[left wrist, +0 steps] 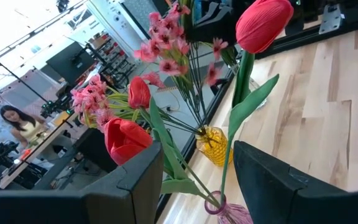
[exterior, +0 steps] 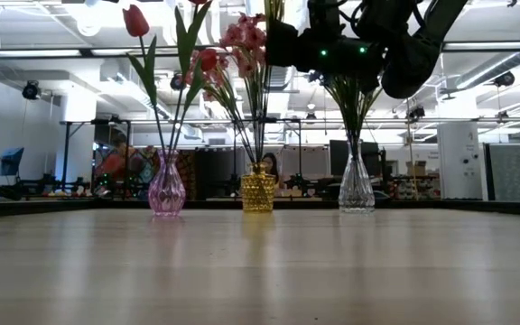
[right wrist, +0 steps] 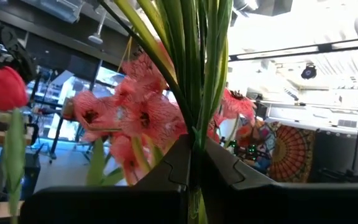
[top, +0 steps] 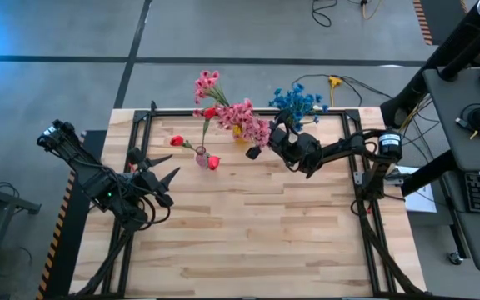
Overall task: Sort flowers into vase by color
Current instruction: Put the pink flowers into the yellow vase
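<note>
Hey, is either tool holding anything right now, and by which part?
The right tool is shut on a bunch of green stems, gripping them partway along. The left tool is open and holds nothing.

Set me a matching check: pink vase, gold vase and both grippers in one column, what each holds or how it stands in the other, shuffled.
Things:
1. pink vase
2. gold vase
3. left gripper
4. right gripper

States:
A. shut on stems
B. holds red tulips
C. open, holding nothing
D. holds pink blooms

Pairs: 1-B, 2-D, 3-C, 4-A
</note>
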